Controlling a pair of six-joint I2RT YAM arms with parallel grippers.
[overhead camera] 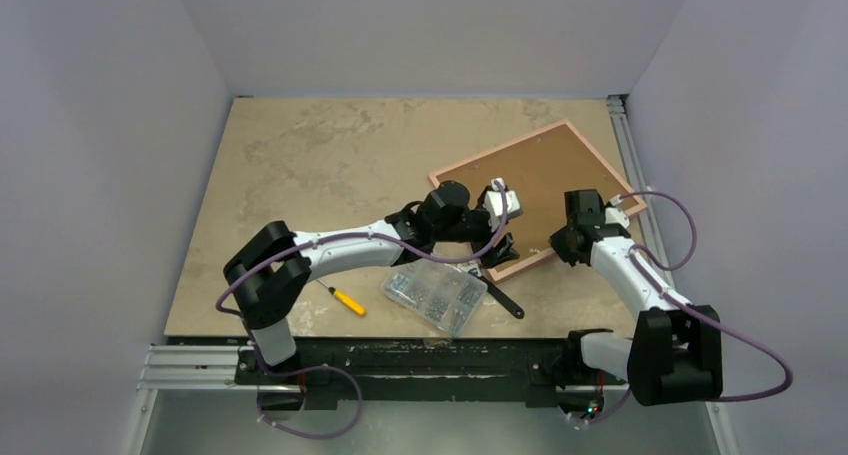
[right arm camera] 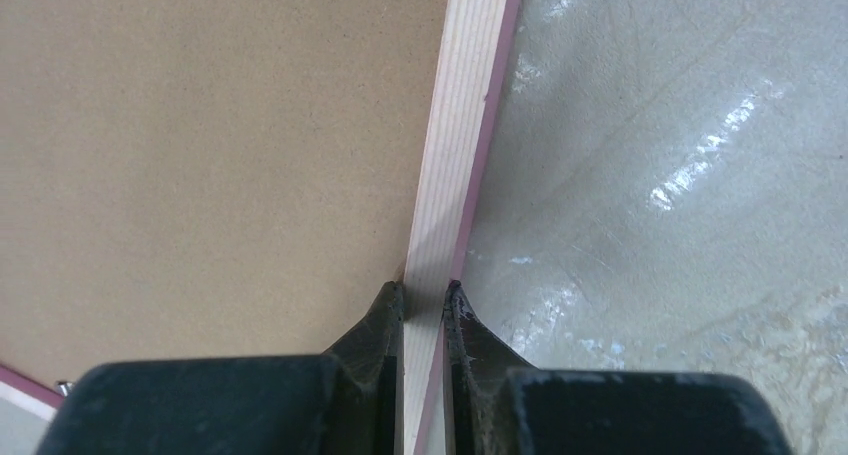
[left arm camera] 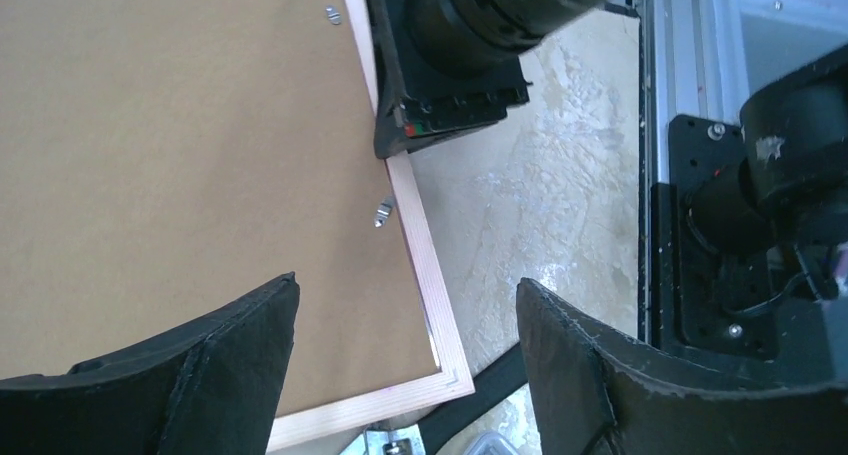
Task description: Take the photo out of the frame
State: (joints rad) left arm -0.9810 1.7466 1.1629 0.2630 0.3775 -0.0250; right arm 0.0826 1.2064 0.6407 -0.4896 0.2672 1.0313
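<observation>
The pink frame point(overhead camera: 540, 190) lies face down at the table's right, its brown fibreboard back point(left arm camera: 170, 145) up. The photo is hidden. My right gripper point(overhead camera: 562, 243) is shut on the frame's near right rail point(right arm camera: 460, 145), one finger on each side of it. My left gripper point(overhead camera: 503, 247) is open and empty over the frame's near corner point(left arm camera: 450, 370); its fingers point(left arm camera: 240, 355) straddle the corner above it. Small metal retaining tabs point(left arm camera: 381, 212) sit along the rail by the backing.
A clear screw box point(overhead camera: 436, 293) stands in front of the frame. A yellow-handled screwdriver point(overhead camera: 343, 299) lies left of it, and a black tool point(overhead camera: 503, 301) lies right of it. The aluminium rail point(overhead camera: 625, 150) runs along the table's right edge.
</observation>
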